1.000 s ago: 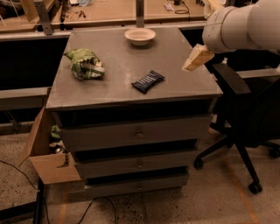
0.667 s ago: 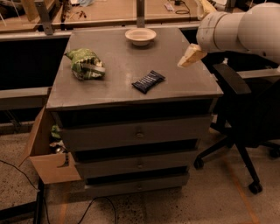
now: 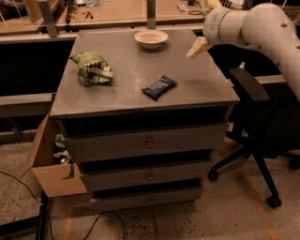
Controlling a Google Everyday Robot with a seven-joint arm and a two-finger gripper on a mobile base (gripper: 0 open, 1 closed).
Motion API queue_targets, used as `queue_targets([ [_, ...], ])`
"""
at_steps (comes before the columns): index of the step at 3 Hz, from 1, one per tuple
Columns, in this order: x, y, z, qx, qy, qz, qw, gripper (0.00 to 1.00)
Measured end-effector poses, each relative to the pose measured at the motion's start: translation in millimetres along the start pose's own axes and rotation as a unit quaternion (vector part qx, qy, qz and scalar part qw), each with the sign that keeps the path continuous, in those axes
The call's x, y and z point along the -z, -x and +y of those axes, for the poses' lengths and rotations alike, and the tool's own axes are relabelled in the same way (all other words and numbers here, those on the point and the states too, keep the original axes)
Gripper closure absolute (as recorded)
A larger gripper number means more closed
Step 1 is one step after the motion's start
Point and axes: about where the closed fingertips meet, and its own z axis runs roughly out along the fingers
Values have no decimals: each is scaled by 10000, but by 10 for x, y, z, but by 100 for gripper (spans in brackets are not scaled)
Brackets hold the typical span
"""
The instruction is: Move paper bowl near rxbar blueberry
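Note:
The cream-white paper bowl (image 3: pixel 151 38) sits upright near the back edge of the grey cabinet top (image 3: pixel 126 70). The navy rxbar blueberry (image 3: pixel 159 87) lies flat near the middle front of the top, well apart from the bowl. My gripper (image 3: pixel 197 48) hangs above the right side of the top, to the right of the bowl and behind the bar, at the end of the white arm (image 3: pixel 253 28) that comes in from the upper right. It holds nothing that I can see.
A crumpled green and white snack bag (image 3: pixel 92 68) lies on the left of the top. A black office chair (image 3: pixel 262 117) stands right of the cabinet. An open cardboard box (image 3: pixel 51 164) sits on the floor at the left. A wooden bench (image 3: pixel 117 11) runs behind.
The arm and gripper have moved left and toward the back, closer to the bowl. The bowl, bar and bag have not moved.

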Motion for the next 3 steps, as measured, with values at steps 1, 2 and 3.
queue_targets([
  [1,-488,-211,-161,252,-377,-4,9990,0],
  [2,-515,-222,-155,262,-387,21,9989,2],
  [3,-741,-318,-108,344,-471,237,9980,24],
])
